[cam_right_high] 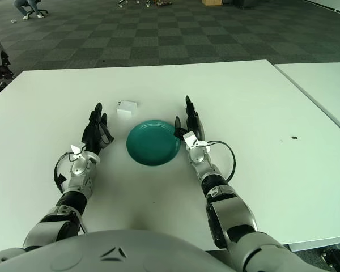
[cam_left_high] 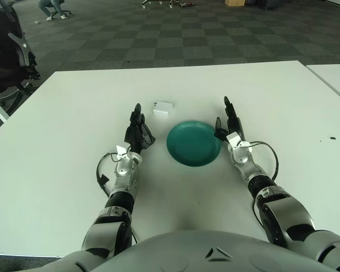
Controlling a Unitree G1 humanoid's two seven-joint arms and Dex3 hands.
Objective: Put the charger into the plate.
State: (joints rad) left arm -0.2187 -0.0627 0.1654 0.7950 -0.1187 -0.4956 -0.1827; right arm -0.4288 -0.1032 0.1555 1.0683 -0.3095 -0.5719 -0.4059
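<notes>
Left eye view: left hand and right hand, fingers spread and empty, flank the plate; charger lies beyond on the white table, checkered floor behind.

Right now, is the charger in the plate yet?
Not yet. The white charger lies on the table just beyond the empty teal plate. The left hand is nearest it, the right hand beside the plate; both hold nothing. Grasping and placing remain.

The plate is set on the table, with the charger placed just behind it toward its left and apart from it. The left hand is seen left of the plate, the right hand at its right rim.
</notes>
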